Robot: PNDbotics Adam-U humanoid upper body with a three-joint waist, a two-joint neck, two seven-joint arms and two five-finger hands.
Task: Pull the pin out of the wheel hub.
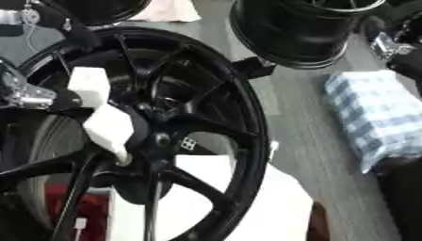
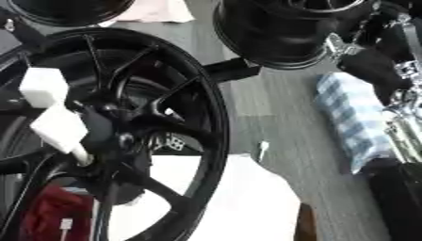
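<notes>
A large black spoked wheel (image 1: 247, 108) fills the left half of both views, its hub (image 1: 158, 139) near the middle. A white blocky piece (image 1: 105, 126) in two sections slants down from the upper left, and its narrow tip touches the hub's left side. I cannot tell whether it is the pin. Silver and black parts of my left hand (image 1: 20, 93) show at the left edge, beside the white piece's upper end. My right hand (image 2: 372, 66) is a dark shape with silver parts at the right edge, away from the wheel.
A second black wheel (image 1: 296, 33) stands at the top, a third (image 1: 99, 9) at the top left. A blue-and-white checked cloth (image 1: 375, 113) lies at the right. A white sheet (image 1: 247, 202) lies under the wheel, with something red (image 1: 78, 207) at the lower left.
</notes>
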